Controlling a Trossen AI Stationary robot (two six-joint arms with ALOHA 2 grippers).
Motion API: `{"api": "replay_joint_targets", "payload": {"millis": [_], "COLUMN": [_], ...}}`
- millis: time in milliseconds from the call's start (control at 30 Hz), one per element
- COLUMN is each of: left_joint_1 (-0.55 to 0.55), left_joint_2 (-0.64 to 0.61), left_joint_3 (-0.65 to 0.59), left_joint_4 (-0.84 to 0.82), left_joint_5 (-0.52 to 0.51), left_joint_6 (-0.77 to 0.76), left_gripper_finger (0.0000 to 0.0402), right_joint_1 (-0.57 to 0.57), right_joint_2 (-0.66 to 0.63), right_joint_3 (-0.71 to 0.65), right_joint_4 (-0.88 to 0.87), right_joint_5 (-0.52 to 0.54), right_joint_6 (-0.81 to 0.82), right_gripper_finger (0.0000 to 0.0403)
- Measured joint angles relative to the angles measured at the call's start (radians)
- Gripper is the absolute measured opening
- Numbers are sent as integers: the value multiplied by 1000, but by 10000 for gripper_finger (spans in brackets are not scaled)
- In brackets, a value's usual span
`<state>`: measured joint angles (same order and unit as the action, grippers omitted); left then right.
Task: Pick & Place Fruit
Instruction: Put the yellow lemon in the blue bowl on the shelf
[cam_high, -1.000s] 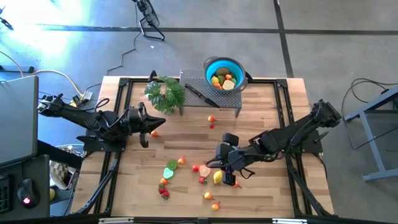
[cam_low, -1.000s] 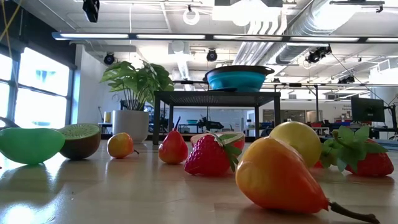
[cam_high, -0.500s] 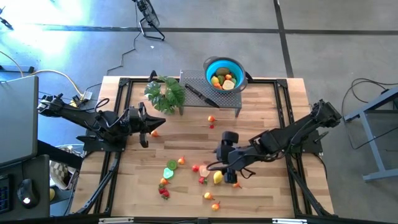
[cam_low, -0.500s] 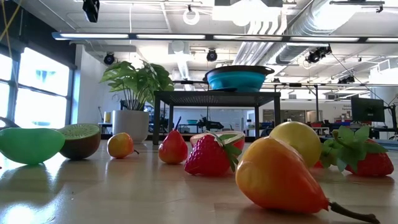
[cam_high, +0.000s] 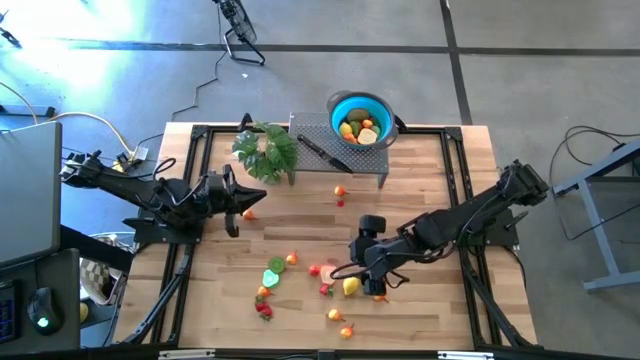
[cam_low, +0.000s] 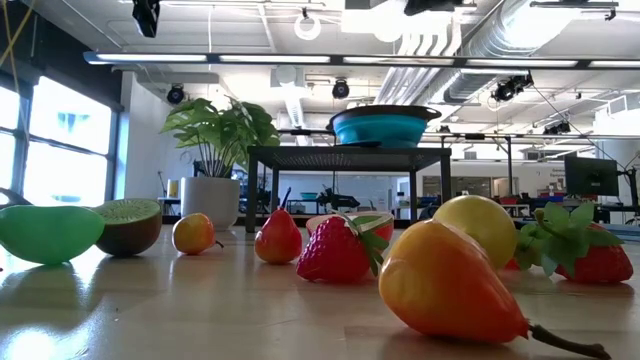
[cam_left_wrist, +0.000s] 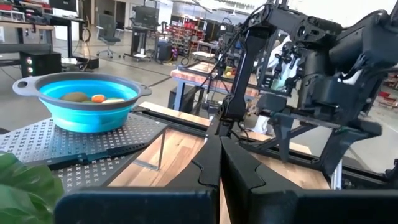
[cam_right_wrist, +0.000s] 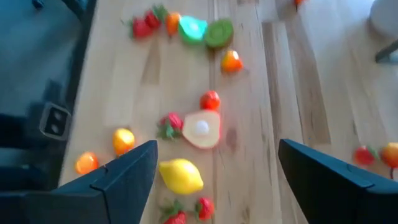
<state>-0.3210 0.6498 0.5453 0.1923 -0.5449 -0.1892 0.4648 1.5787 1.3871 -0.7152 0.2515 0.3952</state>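
Observation:
Small toy fruits lie loose on the wooden table: a yellow lemon (cam_right_wrist: 180, 175), a cut half fruit (cam_right_wrist: 202, 129), strawberries (cam_right_wrist: 171, 124), a green lime half (cam_right_wrist: 193, 28) and a kiwi (cam_right_wrist: 219, 32). My right gripper (cam_high: 352, 272) (cam_right_wrist: 216, 149) hangs open above the lemon (cam_high: 350, 286), slanting down, and touches nothing. A blue bowl (cam_high: 360, 118) holding several fruits sits on a perforated metal stand (cam_high: 320, 135) at the far edge. My left gripper (cam_high: 243, 203) (cam_left_wrist: 221, 163) waits shut at the left, pointing level.
A bushy potted plant (cam_high: 265, 150) stands left of the stand, and a black-handled knife (cam_high: 322, 152) lies on the stand. Two small fruits (cam_high: 341, 195) lie near the stand's foot. Pear-shaped fruits (cam_high: 340, 322) rest near the table's front edge. The low view shows only a dark bit of my right gripper, at the top edge.
My right gripper has sunk a little toward the lemon and tipped and rolled, and its fingers now stand wider apart than a second ago. The fruits on the table have kept their places.

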Motion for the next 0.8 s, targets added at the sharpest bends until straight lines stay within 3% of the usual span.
{"api": "replay_joint_targets", "payload": {"millis": [467, 800], "left_joint_1": [0, 0], "left_joint_2": [0, 0], "left_joint_3": [0, 0], "left_joint_4": [-24, -24], "left_joint_5": [0, 1], "left_joint_6": [0, -21], "left_gripper_finger": [0, 0], "right_joint_1": [0, 0], "right_joint_2": [0, 0], "right_joint_3": [-202, -310], "right_joint_4": [268, 416], "right_joint_5": [-115, -207], "right_joint_6": [-92, -65], "right_gripper_finger": [322, 321]}}
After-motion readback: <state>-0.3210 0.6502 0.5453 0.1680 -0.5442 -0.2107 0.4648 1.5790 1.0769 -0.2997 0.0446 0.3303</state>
